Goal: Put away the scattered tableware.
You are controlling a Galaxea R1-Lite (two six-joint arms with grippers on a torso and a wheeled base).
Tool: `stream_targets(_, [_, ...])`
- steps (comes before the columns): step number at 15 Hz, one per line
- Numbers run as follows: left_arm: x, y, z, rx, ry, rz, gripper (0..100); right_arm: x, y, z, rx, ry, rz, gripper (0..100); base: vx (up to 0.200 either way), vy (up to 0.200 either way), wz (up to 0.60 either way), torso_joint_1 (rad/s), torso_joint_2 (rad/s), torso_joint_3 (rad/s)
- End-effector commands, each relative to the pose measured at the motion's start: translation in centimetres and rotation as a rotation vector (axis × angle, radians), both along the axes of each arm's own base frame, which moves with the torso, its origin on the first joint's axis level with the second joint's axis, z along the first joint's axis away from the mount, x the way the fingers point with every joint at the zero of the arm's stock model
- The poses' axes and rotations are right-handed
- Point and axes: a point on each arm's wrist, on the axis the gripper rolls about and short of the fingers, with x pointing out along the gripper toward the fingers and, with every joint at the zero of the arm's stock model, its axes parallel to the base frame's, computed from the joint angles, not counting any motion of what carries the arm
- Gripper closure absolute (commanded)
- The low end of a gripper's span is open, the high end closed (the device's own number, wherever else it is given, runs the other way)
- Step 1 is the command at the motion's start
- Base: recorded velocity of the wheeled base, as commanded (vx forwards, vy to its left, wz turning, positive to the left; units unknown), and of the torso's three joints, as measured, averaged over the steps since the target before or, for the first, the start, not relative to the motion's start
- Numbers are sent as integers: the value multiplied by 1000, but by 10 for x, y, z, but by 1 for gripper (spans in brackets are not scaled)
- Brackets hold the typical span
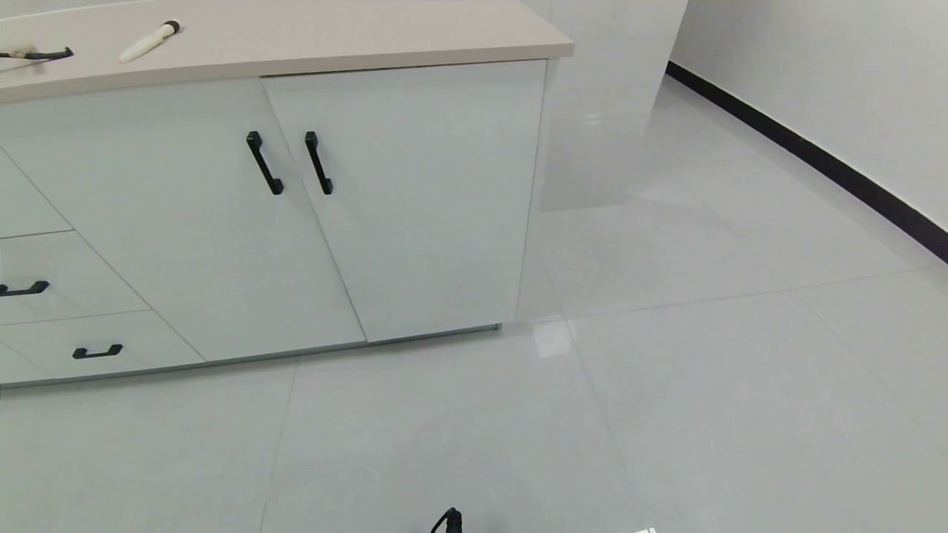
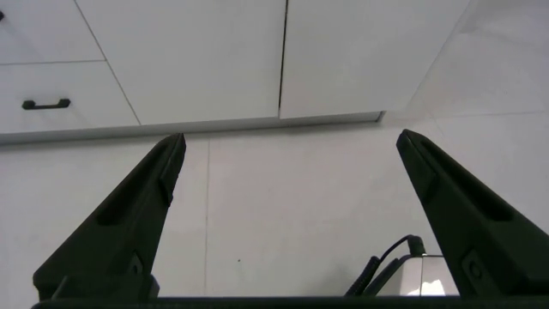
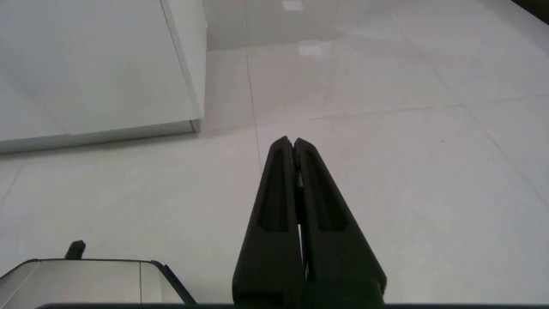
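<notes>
Cream-handled utensil (image 1: 148,41) with a dark tip: flat and aslant on the beige countertop (image 1: 355,33), set back from its front edge, far from its right corner. Black utensil (image 1: 38,53) just to the left on the same top, closer to the front edge, partly cut off by the head view's border; kind of either piece too small to tell.

From the head view: the countertop and, below it, a white cabinet (image 1: 415,192) with two doors, a black bar handle (image 1: 264,163) beside a second handle (image 1: 318,163) at the seam; drawers to the left, each with a black drawer pull (image 1: 97,352). From the left wrist view: the cabinet's lower part, one drawer pull, the door seam and the plinth. From the right wrist view: the cabinet's end corner, low down.

Glossy pale-grey tiled floor (image 1: 666,370) all round; white wall to the right with a black baseboard (image 1: 815,159).

Left gripper (image 2: 290,137): well above the floor, facing the cabinet base, fingers spread wide, nothing between. Right gripper (image 3: 294,142): also well above the tiles, past the cabinet's end, fingers pressed together, holding nothing.
</notes>
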Motion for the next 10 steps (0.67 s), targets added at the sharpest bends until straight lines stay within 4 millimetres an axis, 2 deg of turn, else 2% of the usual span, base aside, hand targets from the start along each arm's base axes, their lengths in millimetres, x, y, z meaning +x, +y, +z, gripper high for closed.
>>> stream_targets(1, [0,0,0,0,0,0,0,0,0,0,1,2,-1,100,0,200,0,7,-2,-2])
stream_targets(2, [0,0,0,0,2,0,0,0,0,0,0,2,-2,100,200,200,0,-2,2,7])
stream_targets(5, [0,0,0,0,0,0,0,0,0,0,0,4,-2,100,200,0,0,-2,-1,6])
stream_targets(8, [0,0,0,-3,0,2,0,0,0,0,0,2,-2,100,200,200,0,1,2,2])
stream_targets(10, [0,0,0,-2,2,2,0,0,0,0,0,2,-2,100,0,200,0,2,5,5])
